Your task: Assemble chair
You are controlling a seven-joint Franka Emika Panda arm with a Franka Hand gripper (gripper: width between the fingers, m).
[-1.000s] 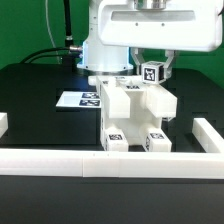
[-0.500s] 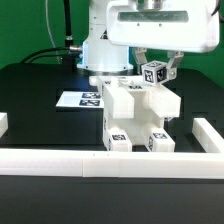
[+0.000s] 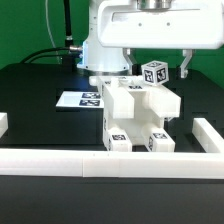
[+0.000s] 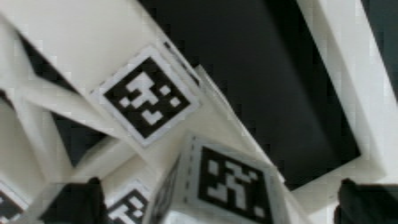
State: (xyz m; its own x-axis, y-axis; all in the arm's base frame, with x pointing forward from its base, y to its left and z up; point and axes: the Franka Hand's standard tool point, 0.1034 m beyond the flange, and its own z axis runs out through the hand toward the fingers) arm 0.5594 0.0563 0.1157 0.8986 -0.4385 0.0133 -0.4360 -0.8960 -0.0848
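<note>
On the exterior view's left, the flat marker board [image 3: 80, 100] lies on the black table [image 3: 35, 115]. At centre, the chair [image 3: 135, 108] stands just behind the long white rail [image 3: 110, 165]. It is a chunky, matte white plastic body, taller than it is wide, and its long axis seems to be upright. Two square-tagged feet at its base face the rail. My white arm [image 3: 150, 25] hangs straight down over the chair's top, wrist vertical. My gripper [image 3: 158, 66] is spread wide. One dark finger sits on each side of a small tagged cube [image 3: 153, 72] that rests on the chair's top corner, tilted slightly. In the wrist view, my fingers [image 4: 80, 196] stand well apart around white bars and black-and-white tags.
</note>
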